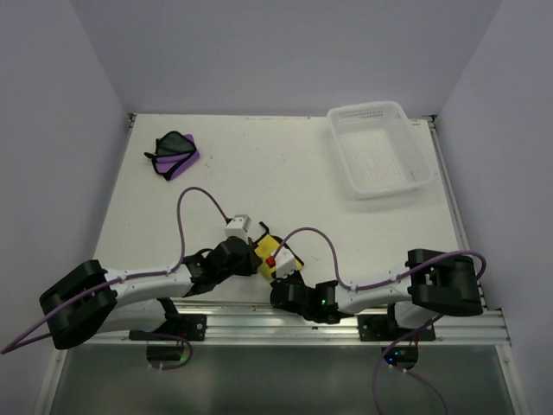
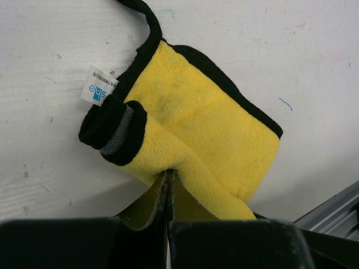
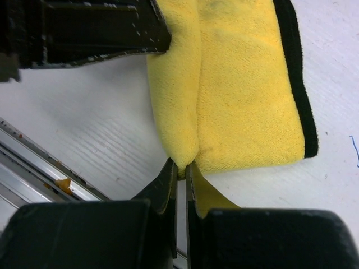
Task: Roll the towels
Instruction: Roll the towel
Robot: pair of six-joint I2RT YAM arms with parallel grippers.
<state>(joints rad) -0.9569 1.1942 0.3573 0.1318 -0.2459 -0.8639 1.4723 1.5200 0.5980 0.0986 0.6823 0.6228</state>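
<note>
The yellow towel [image 1: 276,251] lies near the table's front edge, between both wrists, with a rolled fold along one side. In the left wrist view my left gripper [image 2: 168,175] is shut on one end of that fold of the yellow towel [image 2: 219,123], next to the black-edged corner and white label [image 2: 98,85]. At the other end of the same fold of the yellow towel [image 3: 247,95], my right gripper [image 3: 181,166] is shut on it, and the left gripper's black finger [image 3: 101,28] shows at the far end. The purple towel [image 1: 175,154] lies crumpled at the back left, away from both arms.
A white perforated basket [image 1: 410,169] stands at the back right. A metal rail [image 1: 346,324] runs along the table's front edge just in front of both grippers. Walls close in the left, back and right sides.
</note>
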